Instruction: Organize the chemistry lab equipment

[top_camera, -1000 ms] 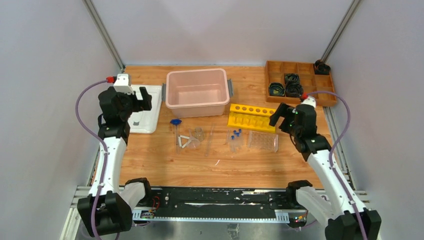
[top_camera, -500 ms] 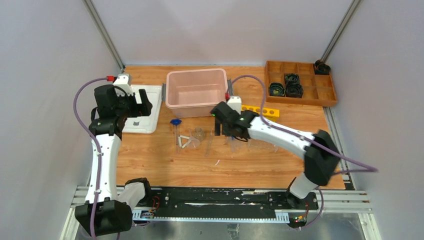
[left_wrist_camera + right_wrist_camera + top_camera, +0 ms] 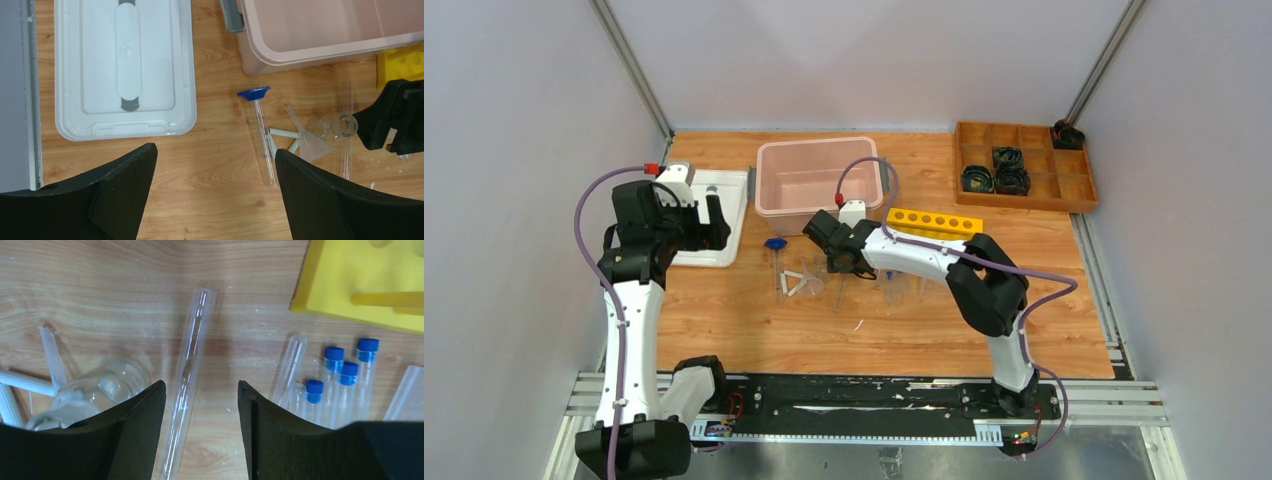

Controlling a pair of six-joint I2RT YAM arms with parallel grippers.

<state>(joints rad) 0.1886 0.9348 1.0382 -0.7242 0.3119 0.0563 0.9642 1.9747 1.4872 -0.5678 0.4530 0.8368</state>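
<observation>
My right gripper [image 3: 200, 387] hangs low over the glassware with its jaws apart, straddling a long clear tube [image 3: 189, 370] that lies nearer its left finger. A clear beaker [image 3: 102, 387] lies just left of that finger, and several small blue-capped tubes [image 3: 345, 377] lie to the right. The yellow six-hole rack [image 3: 932, 222] stands behind them. My left gripper [image 3: 214, 152] is open and empty above bare wood beside a white lid [image 3: 120, 70]. A blue-footed clear cylinder [image 3: 263, 145] and a funnel [image 3: 311, 145] lie to its right.
A pink bin [image 3: 819, 185] stands open at the back middle. The brown wooden tray [image 3: 1064, 195] with black rings sits at the back right. White stick pieces [image 3: 281, 134] lie by the funnel. My right arm [image 3: 924, 255] stretches across the table in front of the yellow rack.
My right arm swung left from beside the yellow rack to over the glassware, and its jaws narrowed around the long tube. The left gripper shifted slightly.
</observation>
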